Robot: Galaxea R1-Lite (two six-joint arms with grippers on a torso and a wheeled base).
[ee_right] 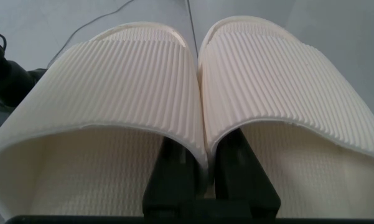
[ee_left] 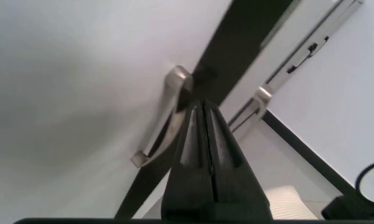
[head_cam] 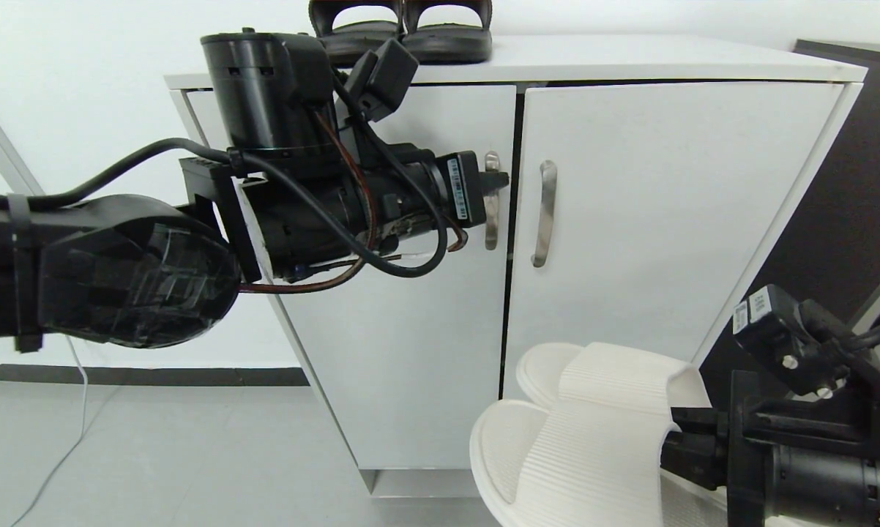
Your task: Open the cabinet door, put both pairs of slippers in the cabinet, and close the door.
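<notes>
A white cabinet [head_cam: 630,66] has two doors with metal handles. My left gripper [head_cam: 500,179] is at the left door's handle [head_cam: 491,219], fingers pressed together; in the left wrist view the shut gripper [ee_left: 203,107] touches that handle [ee_left: 165,124]. A dark gap [head_cam: 512,241] runs between the doors. The black slippers [head_cam: 403,33] stand on top of the cabinet. My right gripper [head_cam: 674,439] holds the white slippers [head_cam: 579,439] low in front of the right door. Its fingers [ee_right: 174,180] reach under the straps and pinch the two white slippers [ee_right: 130,81] together.
The right door's handle [head_cam: 545,212] is just beside the left one. Grey floor [head_cam: 154,454] lies free to the left of the cabinet, with a thin cable [head_cam: 74,432] across it. A dark wall panel [head_cam: 850,219] stands to the cabinet's right.
</notes>
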